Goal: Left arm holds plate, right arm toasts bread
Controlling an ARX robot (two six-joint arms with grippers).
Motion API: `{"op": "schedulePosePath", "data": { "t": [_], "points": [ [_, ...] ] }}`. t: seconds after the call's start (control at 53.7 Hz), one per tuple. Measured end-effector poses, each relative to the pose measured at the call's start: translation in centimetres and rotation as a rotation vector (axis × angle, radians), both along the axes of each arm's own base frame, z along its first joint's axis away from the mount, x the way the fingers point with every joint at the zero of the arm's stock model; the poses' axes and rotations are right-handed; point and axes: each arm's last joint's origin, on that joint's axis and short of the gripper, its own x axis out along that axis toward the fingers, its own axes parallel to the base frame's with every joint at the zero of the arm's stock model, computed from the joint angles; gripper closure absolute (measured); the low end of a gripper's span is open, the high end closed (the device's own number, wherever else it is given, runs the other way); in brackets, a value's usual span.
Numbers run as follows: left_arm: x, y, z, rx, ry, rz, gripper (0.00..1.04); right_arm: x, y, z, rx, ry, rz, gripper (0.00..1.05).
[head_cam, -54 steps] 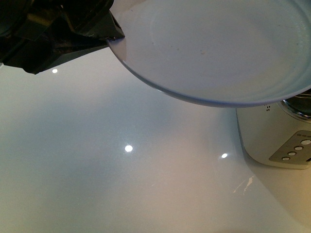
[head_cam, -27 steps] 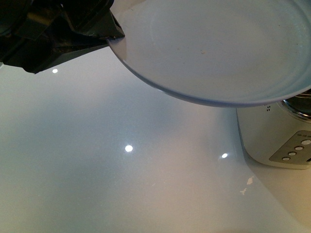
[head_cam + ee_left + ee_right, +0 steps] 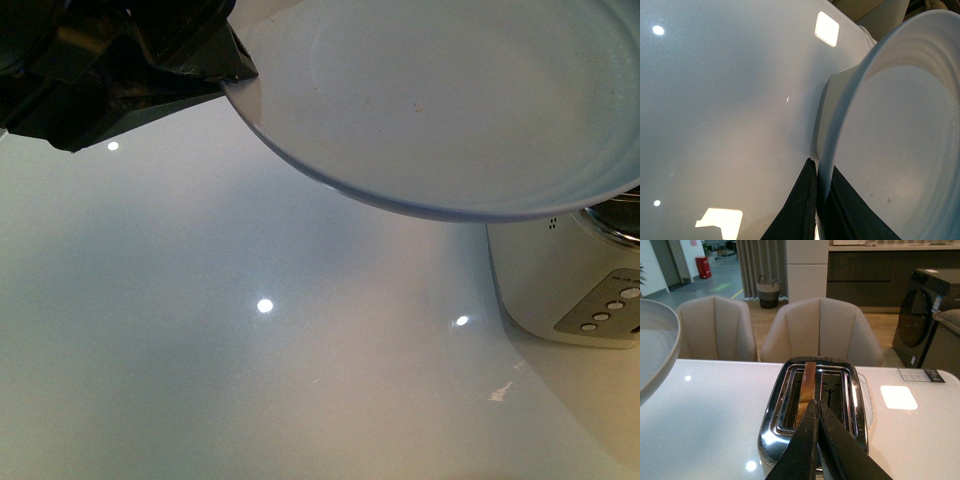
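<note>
Since the bread [image 3: 807, 382] sits in the toaster [image 3: 856, 390], my left claw [image 3: 821, 172] clamps the plate [image 3: 890, 150] ready; right claw [image 3: 816, 405] pinched together.

Tabletop [image 3: 200, 360] glossy, smooth; toaster [image 3: 771, 434] top polished chrome; plate [image 3: 450, 100] smooth, glazed.

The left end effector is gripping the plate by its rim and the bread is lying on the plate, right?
No: the left end effector grips the plate by its rim, but the bread stands in a slot of the toaster, as the right wrist view shows.
</note>
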Motion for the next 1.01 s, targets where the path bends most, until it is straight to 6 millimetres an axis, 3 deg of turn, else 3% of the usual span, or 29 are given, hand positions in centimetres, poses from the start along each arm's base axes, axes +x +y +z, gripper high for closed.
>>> {"op": "schedulePosePath", "data": {
  "t": [1.006],
  "points": [
    [0.0,0.0,0.0,0.000,0.001,0.000,1.02,-2.5,0.0,-0.3,0.001,0.004,0.002,1.03]
  ]
}}
